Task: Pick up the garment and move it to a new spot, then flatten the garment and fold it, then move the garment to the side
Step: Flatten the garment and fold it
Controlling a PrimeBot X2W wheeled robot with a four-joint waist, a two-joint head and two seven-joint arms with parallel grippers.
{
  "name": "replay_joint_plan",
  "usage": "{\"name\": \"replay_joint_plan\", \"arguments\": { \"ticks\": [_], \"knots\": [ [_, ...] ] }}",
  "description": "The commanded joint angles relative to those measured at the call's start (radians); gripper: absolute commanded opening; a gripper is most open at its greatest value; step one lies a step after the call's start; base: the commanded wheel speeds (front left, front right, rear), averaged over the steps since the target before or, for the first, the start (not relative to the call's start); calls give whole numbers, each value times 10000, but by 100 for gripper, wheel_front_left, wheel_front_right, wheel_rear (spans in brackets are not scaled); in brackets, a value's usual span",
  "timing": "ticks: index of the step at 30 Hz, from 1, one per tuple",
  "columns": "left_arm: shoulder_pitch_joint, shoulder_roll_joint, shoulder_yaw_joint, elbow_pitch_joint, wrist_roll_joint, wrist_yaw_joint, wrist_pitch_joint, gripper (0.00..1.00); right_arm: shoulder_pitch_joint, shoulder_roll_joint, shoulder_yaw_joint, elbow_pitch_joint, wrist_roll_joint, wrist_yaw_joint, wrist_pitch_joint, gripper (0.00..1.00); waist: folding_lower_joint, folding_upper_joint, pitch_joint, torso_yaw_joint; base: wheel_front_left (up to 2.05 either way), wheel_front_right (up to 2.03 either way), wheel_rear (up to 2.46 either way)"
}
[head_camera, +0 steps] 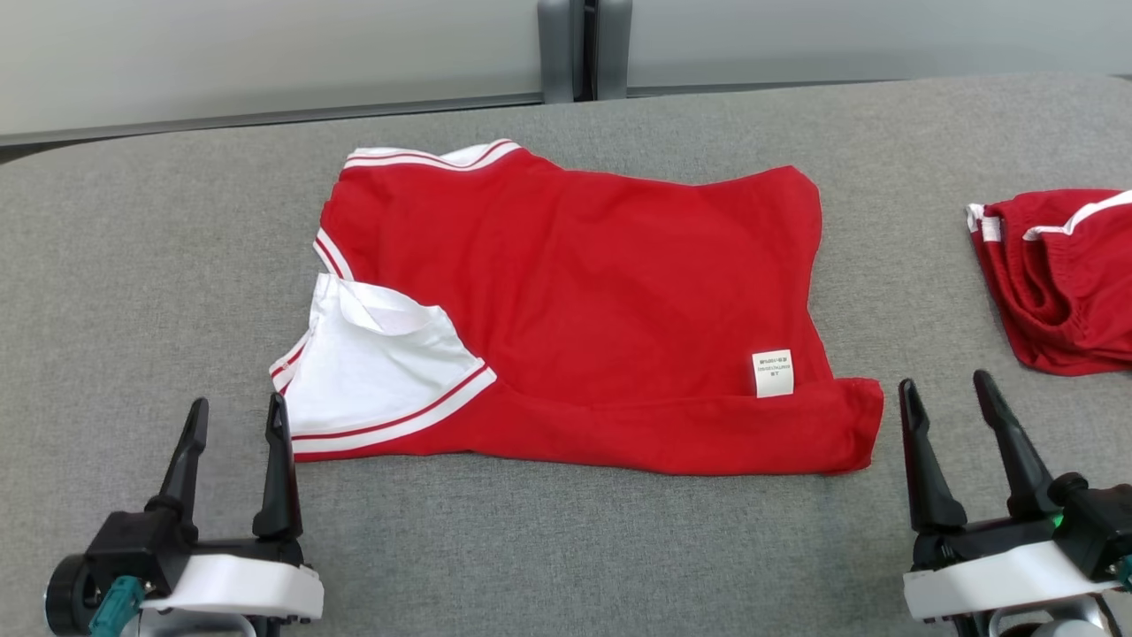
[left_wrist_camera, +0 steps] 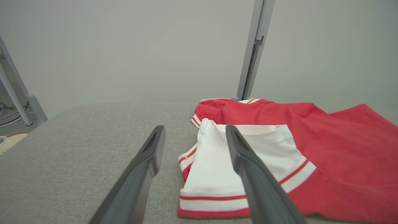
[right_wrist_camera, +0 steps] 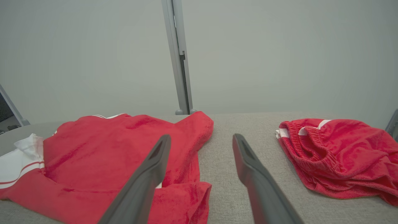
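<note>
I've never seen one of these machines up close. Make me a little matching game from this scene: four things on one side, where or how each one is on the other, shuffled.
Things:
1. red shirt
2. second red garment
3. white label
4. left tool

Place or state:
a. bunched up at the far right
b. open, holding nothing
c. spread out in the middle
d. small, with print, lying on the red cloth

Pairs: 1-c, 2-a, 3-d, 4-b
</note>
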Motion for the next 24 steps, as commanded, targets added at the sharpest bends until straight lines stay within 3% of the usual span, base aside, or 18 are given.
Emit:
{"name": "replay_joint_plan", "arguments": {
  "ticks": [1, 12, 17, 24],
  "knots": [
    [85, -1, -7, -26, 44, 54, -42, 100, 79, 14, -13, -39, -31, -4, 57, 100, 0, 0, -89, 20, 0, 0, 0],
    [51, -5, -94, 491, -103, -66, -46, 100, 148, -54, 8, -112, 130, -4, 251, 100, 0, 0, -175, -35, 0, 0, 0],
    [-286, -6, -328, 1259, -286, -354, 303, 100, 102, 10, 121, 206, 225, -4, 450, 100, 0, 0, -4, 17, 0, 0, 0],
    [-1309, -88, -361, 3331, -877, -925, 417, 100, -398, -49, 575, 1904, 631, -4, 466, 100, 0, 0, 443, 55, 0, 0, 0]
  ]
}}
